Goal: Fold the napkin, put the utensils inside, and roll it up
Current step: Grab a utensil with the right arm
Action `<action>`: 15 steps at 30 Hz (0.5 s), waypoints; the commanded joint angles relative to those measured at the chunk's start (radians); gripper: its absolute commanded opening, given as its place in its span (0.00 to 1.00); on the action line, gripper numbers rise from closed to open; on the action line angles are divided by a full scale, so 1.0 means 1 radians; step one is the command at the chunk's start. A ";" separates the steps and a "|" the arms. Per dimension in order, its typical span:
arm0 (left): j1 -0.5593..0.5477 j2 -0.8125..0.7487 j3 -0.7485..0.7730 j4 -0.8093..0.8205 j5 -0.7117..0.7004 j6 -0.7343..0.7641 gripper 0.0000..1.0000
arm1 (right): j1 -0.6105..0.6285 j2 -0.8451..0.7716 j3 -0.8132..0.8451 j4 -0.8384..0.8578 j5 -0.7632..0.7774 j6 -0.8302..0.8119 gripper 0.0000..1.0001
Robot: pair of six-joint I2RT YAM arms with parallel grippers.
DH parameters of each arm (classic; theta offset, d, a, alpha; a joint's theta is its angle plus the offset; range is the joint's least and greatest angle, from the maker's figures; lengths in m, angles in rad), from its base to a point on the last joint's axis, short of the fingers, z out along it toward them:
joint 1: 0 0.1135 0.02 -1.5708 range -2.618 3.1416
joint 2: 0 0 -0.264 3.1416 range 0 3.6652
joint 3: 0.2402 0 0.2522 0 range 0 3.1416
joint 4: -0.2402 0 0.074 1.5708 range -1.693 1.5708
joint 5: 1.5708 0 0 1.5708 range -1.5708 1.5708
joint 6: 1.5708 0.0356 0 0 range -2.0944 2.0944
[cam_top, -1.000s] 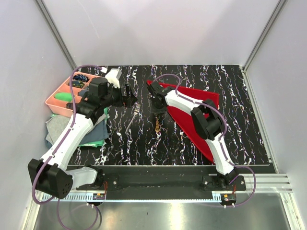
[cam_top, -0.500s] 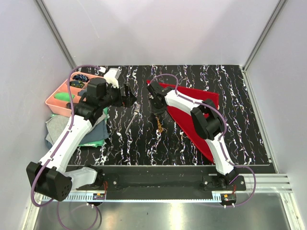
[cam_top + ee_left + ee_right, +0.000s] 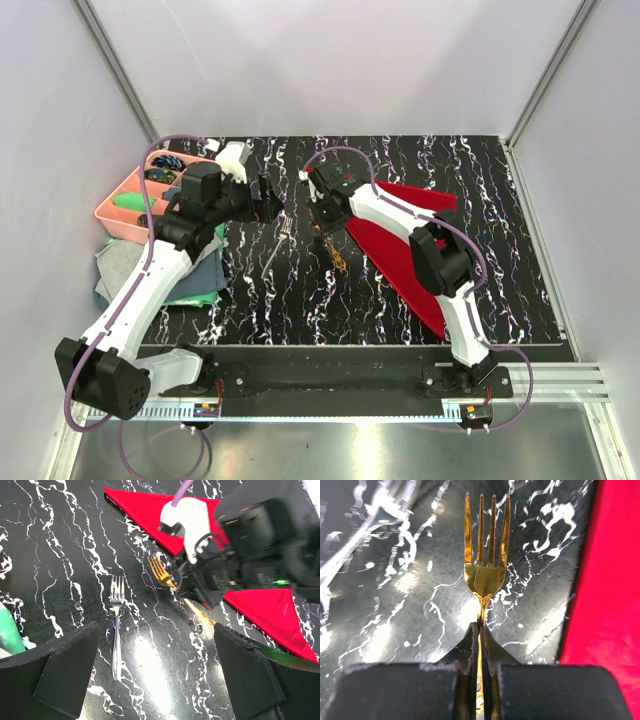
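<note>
The right tool (image 3: 480,640) is pressed together on the slim handle of the gold fork (image 3: 486,560), gripping it just below the tines, and the hold is narrow. The likeliest slip, as I judge it, is the fork pivoting or sliding out between the pads on the way to the napkin (image 3: 400,250), since only a thin edge is caught (the long end hangs toward the near side in the top view). A swing to the right could also drag the loose handle across the cloth and rumple the fold.

The red napkin lies flat as a triangle on the right half of the tabletop (image 3: 500,180), just right of the held fork. The silver fork (image 3: 116,625) lies on the tabletop to the left, untouched, beneath the left tool (image 3: 155,675), whose jaws are spread wide.

Only the right wrist view shows the pinch itself; all three views show both forks together.
</note>
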 commanded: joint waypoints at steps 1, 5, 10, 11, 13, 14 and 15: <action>0.005 -0.007 0.037 0.030 0.008 -0.003 0.99 | 0.011 -0.115 -0.004 0.007 0.009 -0.061 0.00; 0.007 -0.012 0.017 0.030 -0.003 0.006 0.99 | 0.010 -0.132 -0.010 0.007 0.037 -0.083 0.00; 0.007 -0.013 0.011 0.030 -0.006 0.009 0.99 | -0.002 -0.137 0.003 0.005 0.042 -0.108 0.00; 0.007 -0.015 0.010 0.030 -0.007 0.011 0.99 | -0.004 -0.138 0.007 0.004 0.040 -0.110 0.00; 0.009 -0.016 0.007 0.030 -0.012 0.011 0.99 | -0.010 -0.141 0.012 0.001 0.034 -0.116 0.00; 0.009 -0.016 0.005 0.031 -0.010 0.011 0.99 | -0.015 -0.148 0.016 0.002 0.033 -0.121 0.00; 0.009 -0.015 0.005 0.030 -0.012 0.011 0.99 | -0.018 -0.149 0.018 0.001 0.028 -0.124 0.00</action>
